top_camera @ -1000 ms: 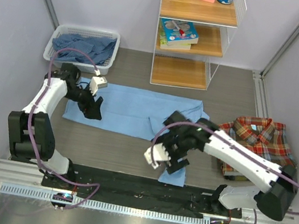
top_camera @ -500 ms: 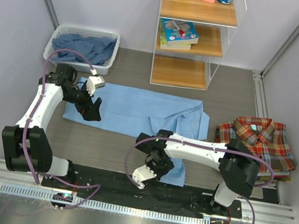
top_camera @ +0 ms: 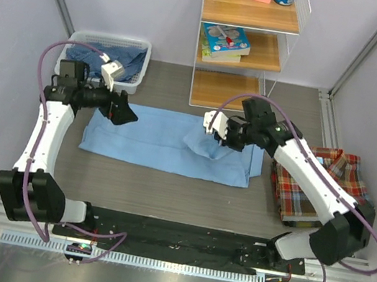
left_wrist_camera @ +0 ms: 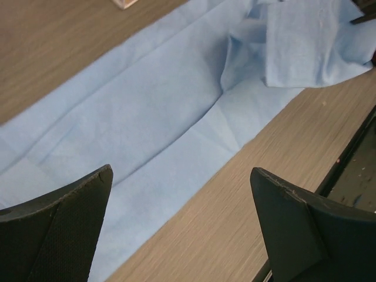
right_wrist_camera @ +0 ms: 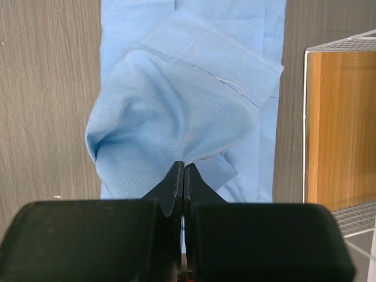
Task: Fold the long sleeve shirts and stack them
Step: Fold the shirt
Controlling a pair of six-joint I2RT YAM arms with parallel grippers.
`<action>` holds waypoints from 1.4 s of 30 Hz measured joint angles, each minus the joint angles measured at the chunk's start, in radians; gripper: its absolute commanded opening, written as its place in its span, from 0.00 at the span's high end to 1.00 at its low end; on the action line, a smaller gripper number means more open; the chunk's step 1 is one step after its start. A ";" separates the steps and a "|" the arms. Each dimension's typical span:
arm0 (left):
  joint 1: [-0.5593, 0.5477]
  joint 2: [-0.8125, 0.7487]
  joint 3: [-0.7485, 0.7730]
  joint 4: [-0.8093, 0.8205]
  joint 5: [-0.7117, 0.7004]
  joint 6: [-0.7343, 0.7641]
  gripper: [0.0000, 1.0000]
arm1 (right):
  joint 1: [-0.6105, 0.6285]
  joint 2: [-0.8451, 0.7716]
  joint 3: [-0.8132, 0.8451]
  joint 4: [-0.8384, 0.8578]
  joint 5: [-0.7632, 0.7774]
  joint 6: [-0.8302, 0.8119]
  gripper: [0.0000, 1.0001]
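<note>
Nearest the arm bases, the wooden table [top_camera: 165, 188] is bare up to the near edge of the light blue shirt [top_camera: 151, 145]. This shirt lies spread flat across the middle of the table, long side running left to right. To its right, apart from it, a plaid shirt [top_camera: 314, 196] sits folded near the right wall, partly hidden under the right arm.

The right gripper [top_camera: 220, 136] is over the right part of the light blue shirt. Its jaws are pressed together on a pinch of the cloth, and a bunched fold of blue fabric rises from the flat layer to the fingertips [right_wrist_camera: 179, 176].

The left gripper [top_camera: 122, 111] hangs above the far left part of the same shirt with its jaws spread wide. It holds nothing, and in the wrist view the cloth lies below the fingers [left_wrist_camera: 64, 223], clear of them.

Farther back on the left, a white basket [top_camera: 66, 61] holds darker blue shirts [top_camera: 108, 59] in a loose heap. At the far side stands a wooden shelf [top_camera: 230, 90] with books [top_camera: 224, 43] on its middle board.
</note>
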 measured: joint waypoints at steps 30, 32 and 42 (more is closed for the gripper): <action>-0.083 0.069 -0.019 -0.145 0.091 0.144 0.00 | 0.329 0.062 -0.219 -0.077 -0.025 -0.070 0.17; -0.082 0.067 -0.020 -0.154 0.090 0.144 0.00 | 0.374 0.116 -0.214 -0.097 0.000 -0.116 0.17; -0.040 0.031 -0.050 -0.149 0.100 0.086 0.00 | 0.436 0.209 -0.277 -0.114 0.120 -0.248 0.85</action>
